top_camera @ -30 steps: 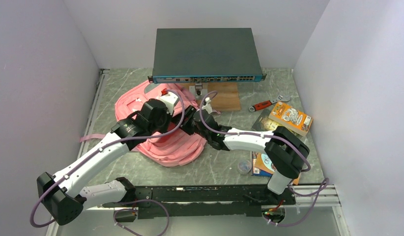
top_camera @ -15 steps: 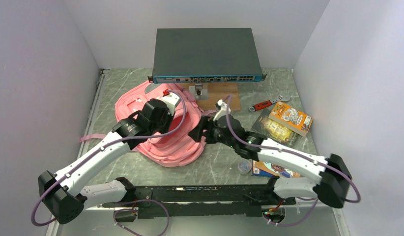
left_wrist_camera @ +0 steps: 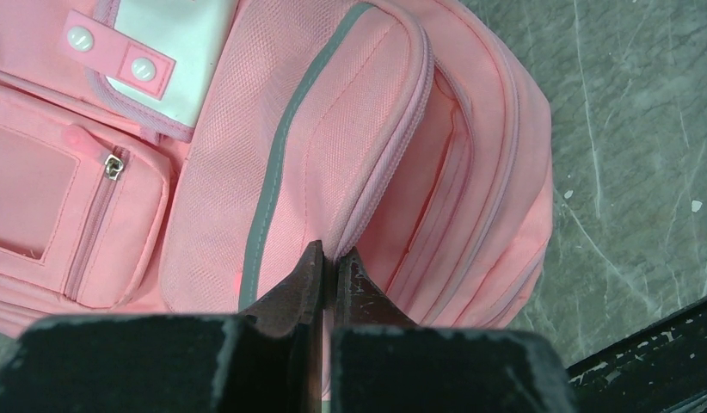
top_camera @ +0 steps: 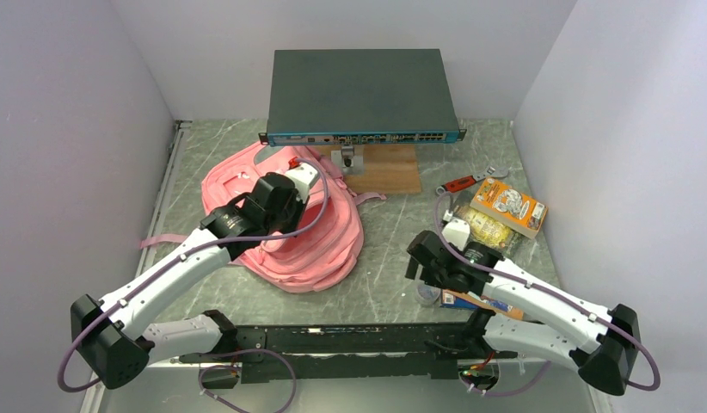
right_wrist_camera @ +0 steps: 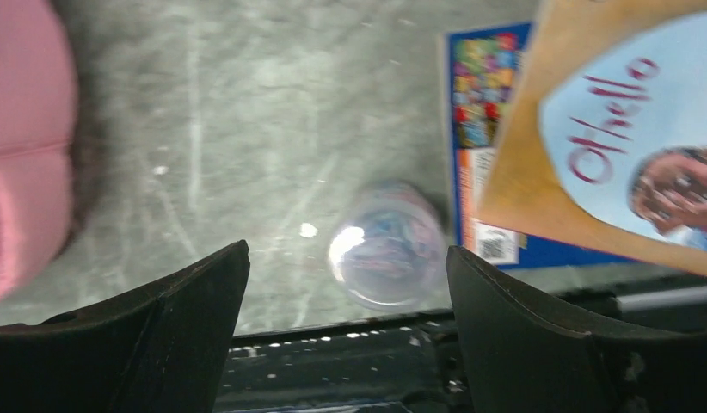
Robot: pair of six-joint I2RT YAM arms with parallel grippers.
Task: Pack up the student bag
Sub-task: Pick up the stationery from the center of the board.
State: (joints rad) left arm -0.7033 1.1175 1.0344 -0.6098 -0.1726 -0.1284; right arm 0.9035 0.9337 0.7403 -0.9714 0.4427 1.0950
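The student bag [top_camera: 326, 248] lies flat left of centre on the grey marbled surface [top_camera: 393, 225], below the dark network switch [top_camera: 360, 93] at the back; its front pockets face up and a pink strap trails off to the left. The left arm [top_camera: 171, 274] reaches over the bag from the lower left; in the left wrist view its jaws are pressed together, tips set on the zip line of the bag's [left_wrist_camera: 333, 129] long front pocket; whether any fabric is caught between them cannot be told. The right arm [top_camera: 539, 297] lies low at the lower right of the overhead view, clear of the bag; its jaws are spread wide with nothing between them, and in the right wrist view a small clear round container [right_wrist_camera: 386, 245] sits on the surface below the gap. A book titled Othello [right_wrist_camera: 608, 146] lies to the right of the container, over a blue booklet [right_wrist_camera: 483, 163]; the bag's pink edge [right_wrist_camera: 23, 146] shows at far left. An orange box [top_camera: 507, 206] and a red-handled tool [top_camera: 460, 183] lie at the right of the overhead view.
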